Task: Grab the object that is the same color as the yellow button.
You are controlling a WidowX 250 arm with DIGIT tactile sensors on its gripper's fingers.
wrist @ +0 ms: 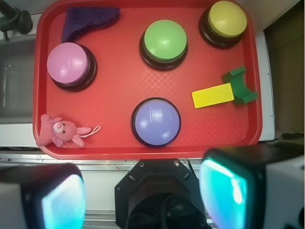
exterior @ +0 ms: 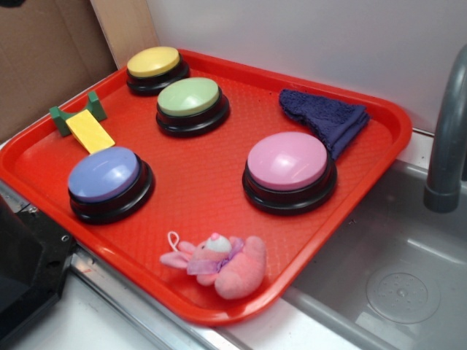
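The object is a small flat yellow slab joined to a green block, lying at the left edge of the red tray. The yellow button stands at the tray's far left corner. In the wrist view my gripper hangs high above the tray's near edge, open, its two teal pads wide apart with nothing between them. The gripper does not show in the exterior view.
On the tray also stand a green button, a pink button and a blue button. A pink plush bunny lies near the front rim, a dark blue cloth at the back. A sink with a grey faucet is to the right.
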